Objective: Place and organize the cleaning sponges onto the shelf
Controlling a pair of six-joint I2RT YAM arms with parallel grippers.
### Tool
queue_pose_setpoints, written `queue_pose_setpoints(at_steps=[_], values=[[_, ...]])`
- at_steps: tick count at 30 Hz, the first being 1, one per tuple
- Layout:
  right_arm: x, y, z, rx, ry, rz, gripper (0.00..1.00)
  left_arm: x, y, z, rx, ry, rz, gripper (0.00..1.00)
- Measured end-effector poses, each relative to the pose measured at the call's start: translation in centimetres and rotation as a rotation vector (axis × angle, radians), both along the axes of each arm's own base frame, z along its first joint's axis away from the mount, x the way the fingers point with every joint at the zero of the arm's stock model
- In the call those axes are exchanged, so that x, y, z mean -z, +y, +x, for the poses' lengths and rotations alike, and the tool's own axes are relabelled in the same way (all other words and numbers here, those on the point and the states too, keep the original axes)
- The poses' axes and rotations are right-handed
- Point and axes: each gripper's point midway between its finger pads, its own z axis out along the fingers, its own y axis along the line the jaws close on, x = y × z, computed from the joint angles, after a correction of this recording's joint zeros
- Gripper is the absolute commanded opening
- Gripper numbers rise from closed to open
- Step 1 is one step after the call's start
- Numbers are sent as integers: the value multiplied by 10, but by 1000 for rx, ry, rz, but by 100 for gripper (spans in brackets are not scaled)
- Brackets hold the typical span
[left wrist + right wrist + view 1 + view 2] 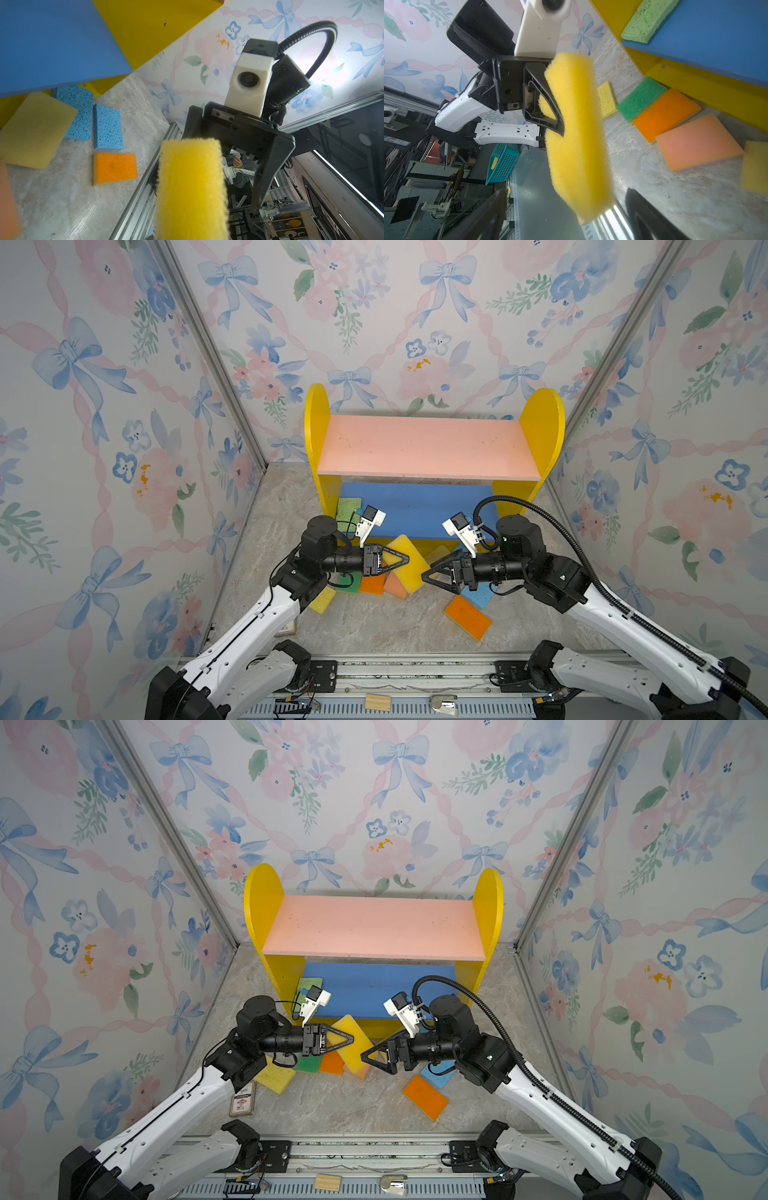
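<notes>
Yellow sponge is pinched on edge in the left gripper, its free end offered to the right gripper gaping wide just beside it (a handover, I'd guess), while the shelf behind holds one green sponge.

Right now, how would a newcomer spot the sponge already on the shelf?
Find the yellow-sided shelf at the back, then its blue lower board. At the board's left end lies a pale green sponge. It alone rests on the shelf; the darker green sponge lies on the floor.
</notes>
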Motion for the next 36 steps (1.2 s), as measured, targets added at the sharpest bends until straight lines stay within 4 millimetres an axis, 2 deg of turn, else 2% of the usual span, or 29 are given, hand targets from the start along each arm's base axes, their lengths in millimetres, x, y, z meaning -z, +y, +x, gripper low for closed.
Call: queue_pose_setpoints(at_steps=[7,12,19,25,27,29,34,35,36], values=[[6,9,6,-16,31,2,68,-2,0,-7,34,-8,-8,2],[4,10,8,-17,35,13,46,-2,0,-7,35,-8,-8,2],[4,10,10,-4,49,25,24,-2,0,-8,42,-9,-9,2],[5,10,12,12,67,27,12,-2,0,-7,41,-8,-8,6],[7,10,14,25,78,24,7,-2,0,-7,40,-11,-8,20],[9,9,17,42,83,21,5,-2,0,-5,34,-20,-7,43],[18,7,28,116,104,5,4,1,4,0,10,-23,0,92],[20,6,31,137,110,1,5,2,5,3,-1,-24,4,98],[22,4,34,159,119,-2,5,3,7,6,-17,-23,10,98]])
